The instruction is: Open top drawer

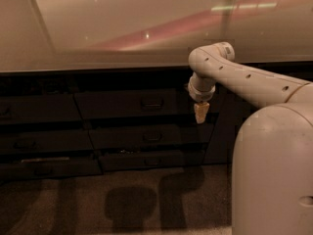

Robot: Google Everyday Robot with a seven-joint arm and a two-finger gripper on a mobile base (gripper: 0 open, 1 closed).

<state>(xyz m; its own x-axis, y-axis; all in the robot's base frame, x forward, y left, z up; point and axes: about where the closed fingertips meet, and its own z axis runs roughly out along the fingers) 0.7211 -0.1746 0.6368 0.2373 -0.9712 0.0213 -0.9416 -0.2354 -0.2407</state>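
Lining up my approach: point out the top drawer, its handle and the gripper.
top drawer (107, 105): camera view, bare left half of its front.
handle (152, 103): camera view, middle of the loop.
gripper (200, 117): camera view, its pale lower tip, by the drawer front's right end.

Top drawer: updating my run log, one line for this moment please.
top drawer looks shut | handle untouched | gripper hangs right of handle, pointing down

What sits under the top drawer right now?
Below the top drawer are two more drawer fronts, the middle drawer and the bottom drawer. Their fronts hide any contents. The gripper hangs by the top drawer's right end.
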